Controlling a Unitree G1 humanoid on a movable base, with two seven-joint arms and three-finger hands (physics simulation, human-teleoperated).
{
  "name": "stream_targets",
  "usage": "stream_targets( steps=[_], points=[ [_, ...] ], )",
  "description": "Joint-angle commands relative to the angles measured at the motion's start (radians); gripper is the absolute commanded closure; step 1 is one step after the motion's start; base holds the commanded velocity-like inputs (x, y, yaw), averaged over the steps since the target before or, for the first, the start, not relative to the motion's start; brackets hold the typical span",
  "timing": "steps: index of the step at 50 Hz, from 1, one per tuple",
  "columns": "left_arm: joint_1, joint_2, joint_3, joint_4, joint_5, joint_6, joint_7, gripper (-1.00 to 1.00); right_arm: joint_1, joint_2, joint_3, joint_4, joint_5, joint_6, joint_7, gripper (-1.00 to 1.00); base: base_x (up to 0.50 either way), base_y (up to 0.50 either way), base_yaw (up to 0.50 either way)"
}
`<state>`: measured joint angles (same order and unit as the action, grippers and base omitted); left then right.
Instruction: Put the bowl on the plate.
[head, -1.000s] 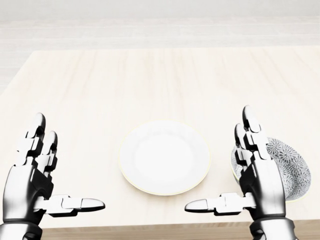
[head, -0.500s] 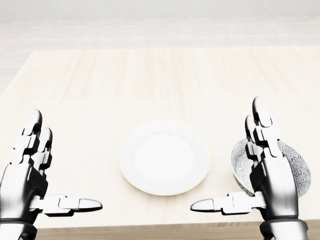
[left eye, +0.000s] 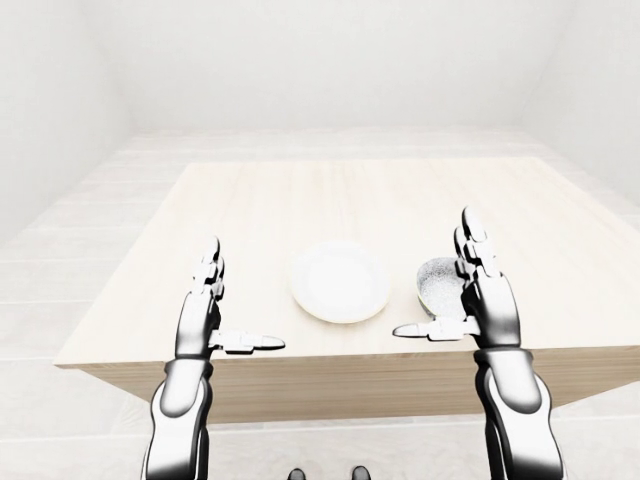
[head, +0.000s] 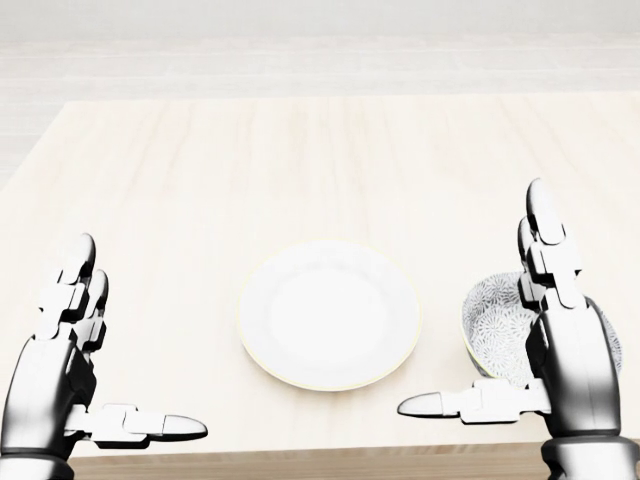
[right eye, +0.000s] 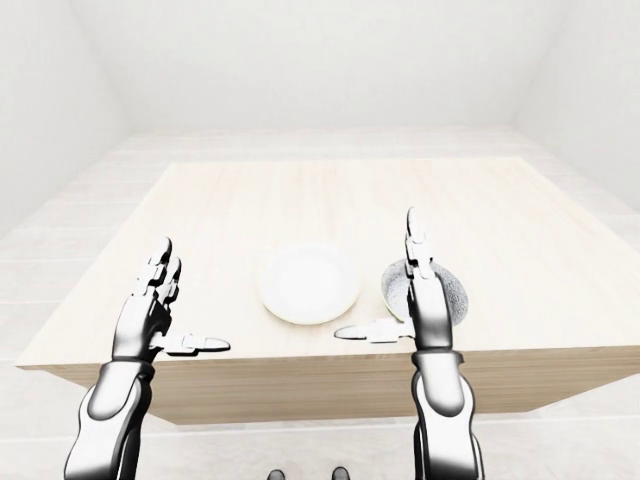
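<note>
A white round plate (head: 328, 315) lies flat on the pale wooden table (head: 300, 150), near its bottom edge in the head view. Just right of the plate sits a grey patterned bowl (head: 493, 305), upright. My right hand (head: 475, 310) is open, its fingers (head: 548, 250) stretched up over the bowl's right half and its thumb (head: 440, 405) pointing left below the bowl. The hand hides that half of the bowl. My left hand (head: 140, 340) is open too, left of the plate and well apart from it, holding nothing.
The table's near edge (left eye: 330, 358) runs just under both thumbs, with a drop to the pale floor (left eye: 60, 260) on all sides. White walls enclose the room. Nothing else stands on the table.
My right hand has shifted right and up the picture, uncovering the bowl's left half. My left hand has sunk slightly lower. Plate and bowl have stayed put.
</note>
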<state>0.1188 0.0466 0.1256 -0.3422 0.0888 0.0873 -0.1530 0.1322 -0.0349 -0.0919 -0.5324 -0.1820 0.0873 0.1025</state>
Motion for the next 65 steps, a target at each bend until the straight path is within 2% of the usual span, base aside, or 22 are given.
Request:
stream_targets(
  steps=[1, 15, 21, 27, 41, 48, 65],
  points=[
    [0.004, -0.002, 0.007, -0.018, 0.019, 0.0, -0.016, -1.0, -0.023, -0.013, -0.005, -0.004, -0.103, 0.0, -0.005, -1.0, 0.0, 0.0, 0.0],
    [-0.014, -0.002, 0.014, 0.017, 0.019, 0.0, -0.013, -1.0, -0.073, -0.021, -0.002, 0.037, -0.244, 0.0, -0.06, -1.0, 0.0, 0.0, 0.0],
    [-0.011, -0.001, 0.017, 0.008, 0.012, 0.0, -0.017, -1.0, -0.104, -0.037, 0.008, 0.084, -0.325, 0.0, -0.046, -1.0, 0.0, 0.0, 0.0],
    [-0.008, -0.002, 0.018, -0.003, 0.011, 0.0, -0.02, -1.0, -0.111, -0.04, 0.003, 0.101, -0.395, 0.0, -0.083, -1.0, 0.0, 0.0, 0.0],
    [-0.006, -0.003, 0.021, 0.003, 0.008, 0.0, -0.021, -1.0, -0.087, -0.052, 0.022, 0.088, -0.59, 0.0, -0.063, -1.0, 0.0, 0.0, 0.0],
    [-0.013, -0.001, 0.024, 0.002, 0.007, 0.0, -0.02, -1.0, -0.071, -0.056, 0.033, 0.062, -0.72, 0.0, -0.002, -1.0, 0.0, 0.0, 0.0],
    [-0.046, 0.002, 0.014, -0.028, 0.013, 0.0, -0.011, -1.0, -0.028, -0.047, 0.027, 0.059, -0.915, 0.0, 0.092, -1.0, 0.0, 0.0, 0.0]
  ],
)
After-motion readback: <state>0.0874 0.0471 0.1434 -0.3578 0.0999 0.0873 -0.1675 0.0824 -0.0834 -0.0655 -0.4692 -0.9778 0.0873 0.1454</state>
